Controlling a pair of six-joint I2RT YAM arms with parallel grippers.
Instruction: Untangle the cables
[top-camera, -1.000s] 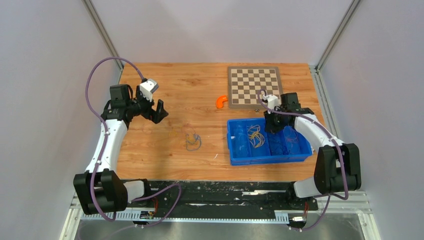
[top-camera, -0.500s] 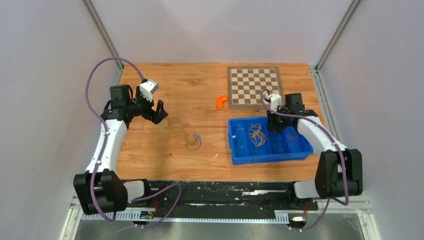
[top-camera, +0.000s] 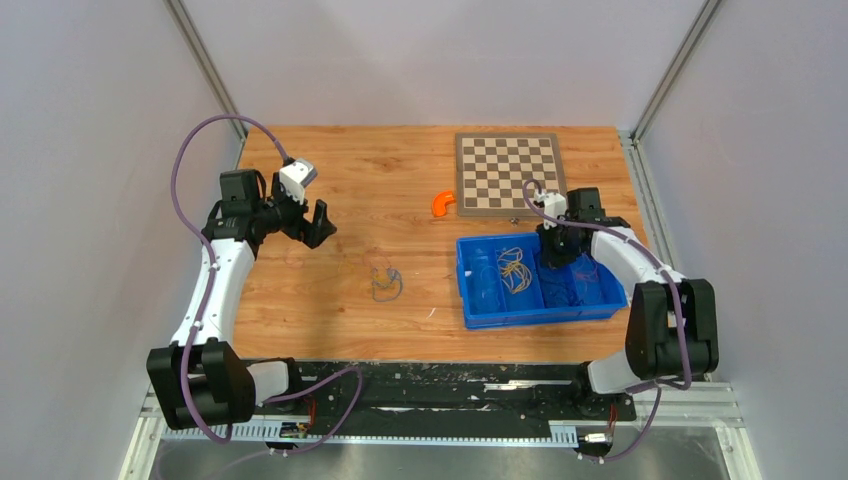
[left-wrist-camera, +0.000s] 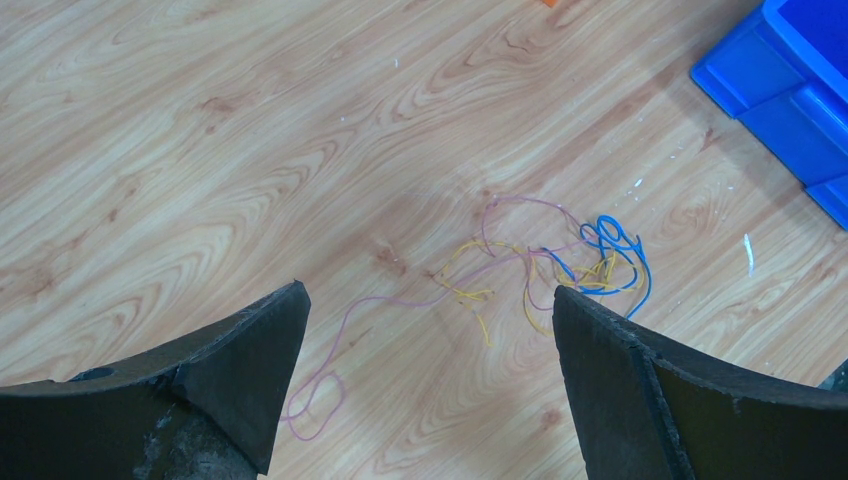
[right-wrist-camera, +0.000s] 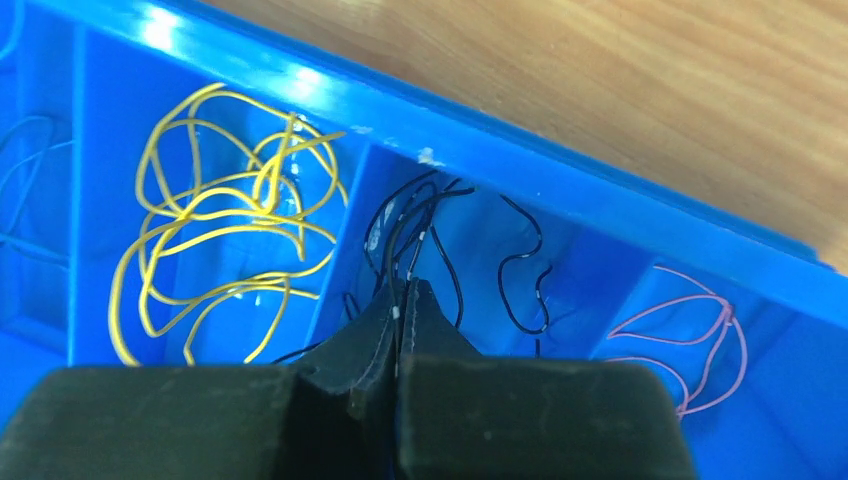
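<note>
Pose: left hand wide above table | right hand pinches black cable over bin

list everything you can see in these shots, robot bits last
table: 1, light wood, under everything
chessboard: 1, brown and cream, far side of table
curved piece: 1, orange, left of chessboard
bin: 1, blue, divided, table's right side
yellow wires: bundle, one bin compartment
black wires: few, next compartment
pink wires: few, compartment beyond
wire tangle: 1, pink, yellow, blue, on table
left tool: 1, black, open above tangle
right tool: 1, black, shut on black wires
</note>
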